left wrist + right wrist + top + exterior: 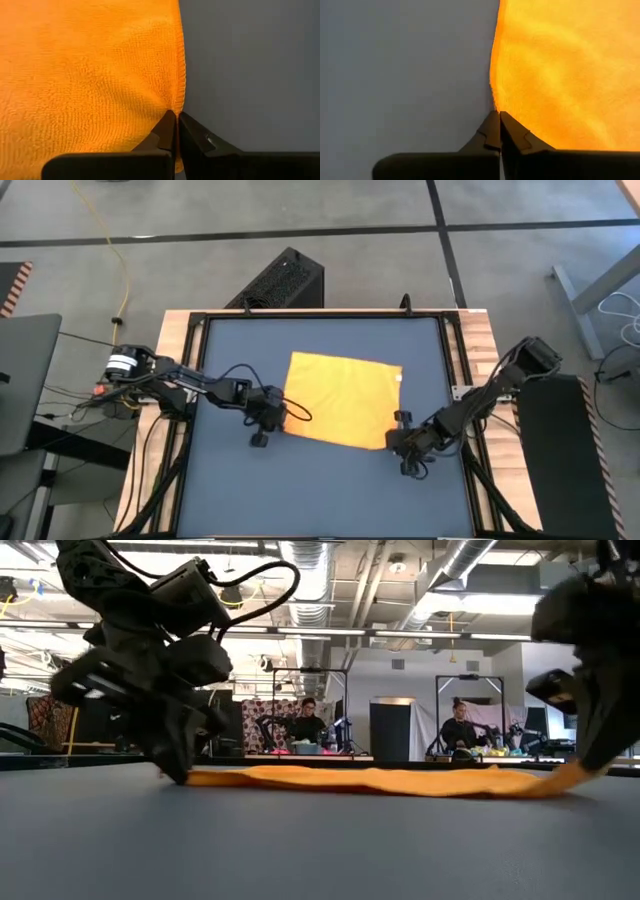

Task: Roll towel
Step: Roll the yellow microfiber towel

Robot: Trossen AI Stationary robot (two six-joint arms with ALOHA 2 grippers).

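The yellow-orange towel (pixel 345 400) lies spread flat on the dark blue-grey tabletop (pixel 300 490), a little far of its middle. My left gripper (pixel 280 418) stands at the towel's near-left corner, shut on its edge. My right gripper (pixel 397 442) is at the near-right corner, likewise shut on the edge. In the low view the towel (pixel 380 780) is a thin strip on the table, rising a little at the right gripper's end. My left gripper pinches the towel's near hem (pixel 179 102) between its two fingertips, close to the left corner. The fingers slant down from the table's left. The cloth puckers at the tips; the rest lies flat on the table. My right gripper pinches the towel's near hem (pixel 495 102) between its two fingertips, near the right corner. The fingers slant down from the table's right. That corner (pixel 565 778) is raised slightly off the table while the rest of the towel stays down.
A black box (pixel 285 280) stands on the floor beyond the table's far edge. Black rails (pixel 180 330) frame the tabletop. Bare tabletop (pixel 320 500) lies near of the towel. People sit in the room behind (pixel 305 725).
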